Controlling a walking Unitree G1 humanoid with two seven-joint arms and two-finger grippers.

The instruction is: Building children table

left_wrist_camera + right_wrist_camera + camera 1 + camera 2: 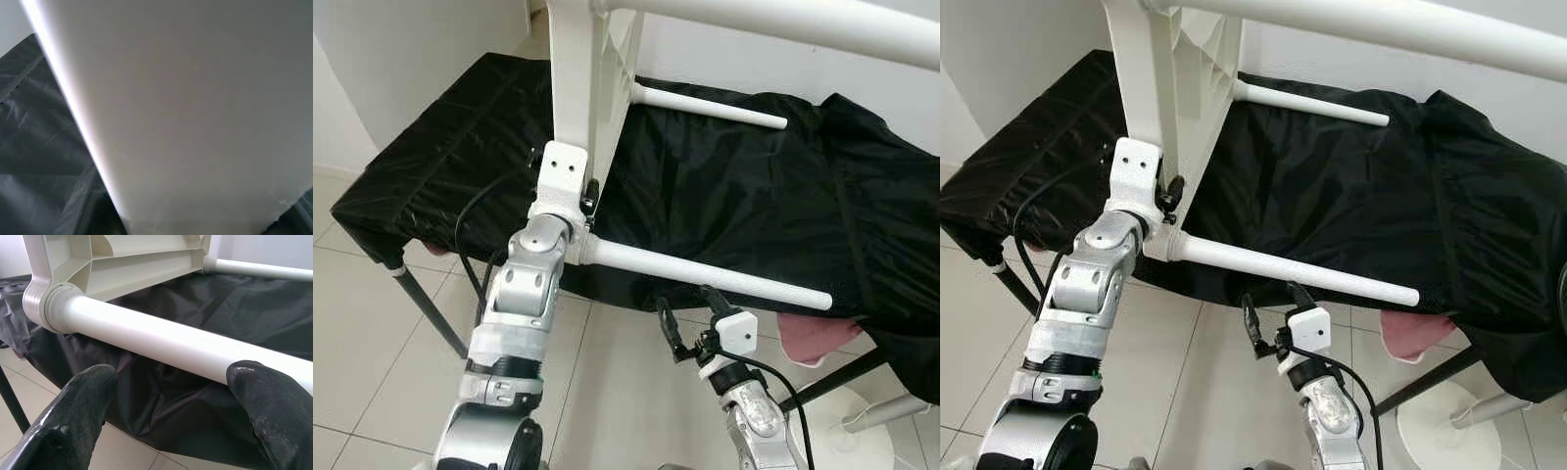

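White plastic tabletop [592,78] stands on edge over the black-draped bench [783,206], its ribbed underside facing the robot's right; three white legs show, all jutting from the tabletop toward the right; the near leg [705,274] is seated in the corner socket at the tabletop's lower near corner and runs out above the bench's front edge; the far leg [710,105] leaves the lower far corner and lies over the black cover; the upper leg [783,20] crosses high above the bench.

Left gripper [587,196] is pressed against the tabletop's lower near corner, just above the socket of the near leg; its fingers are mostly hidden behind the white wrist plate and the plastic, so whether they clamp the edge I cannot tell; left wrist view has blurred white plastic very close, with black cover beside it.

Right gripper [690,313] sits below the near leg, near its middle length, at the bench's front edge; fingers [83,401] spread wide apart, both on the lower side of the leg in the right wrist view, not touching it.

Pink cloth [813,333] hangs beneath the bench's front edge, beyond the free tip of the near leg; pale tiled floor [372,343] under the bench.
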